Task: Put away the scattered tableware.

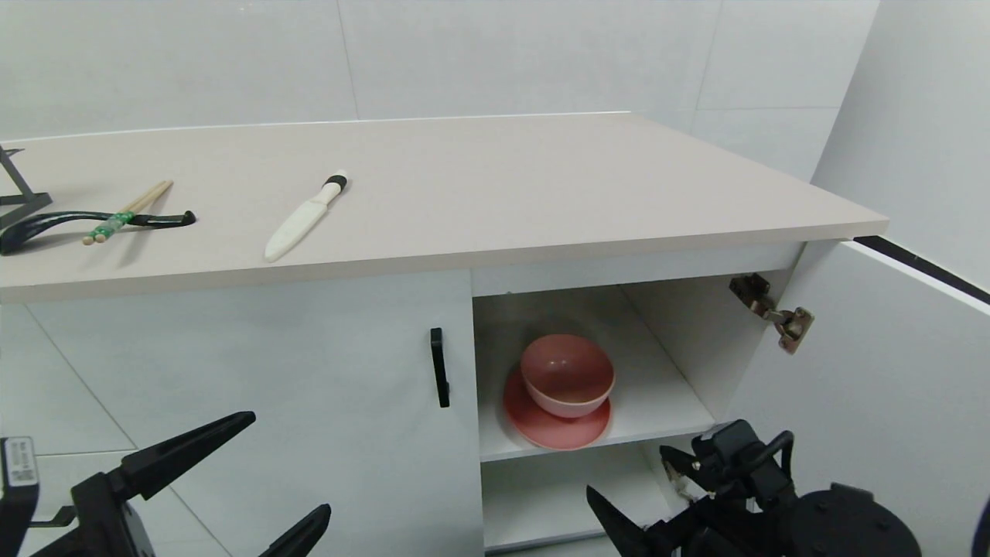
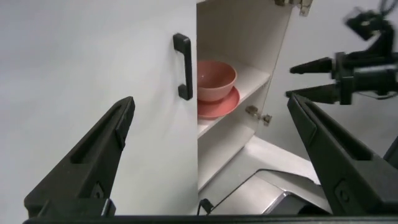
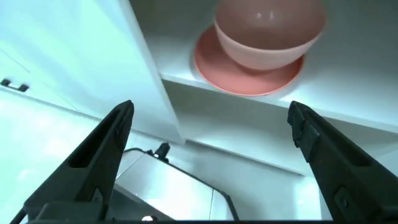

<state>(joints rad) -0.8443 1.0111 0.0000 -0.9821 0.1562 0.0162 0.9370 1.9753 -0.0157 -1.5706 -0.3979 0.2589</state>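
Beige countertop [image 1: 503, 178] bearing knife [image 1: 303, 216] and chopsticks [image 1: 128, 211], white tiled wall [image 1: 464, 54] behind.

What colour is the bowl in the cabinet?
The bowl is pale pink; best seen in the right wrist view.

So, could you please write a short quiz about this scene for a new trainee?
1. True or false: the round pink bowl stands on the flat pink plate, on the white cupboard shelf.
2. Where does the cream knife with a black band lie?
A. on the beige countertop
B. on the floor
C. inside the bowl
3. Fill in the missing word: the left gripper and the right gripper are both ____ and hold nothing.

Key: 1 true; 2 A; 3 open.
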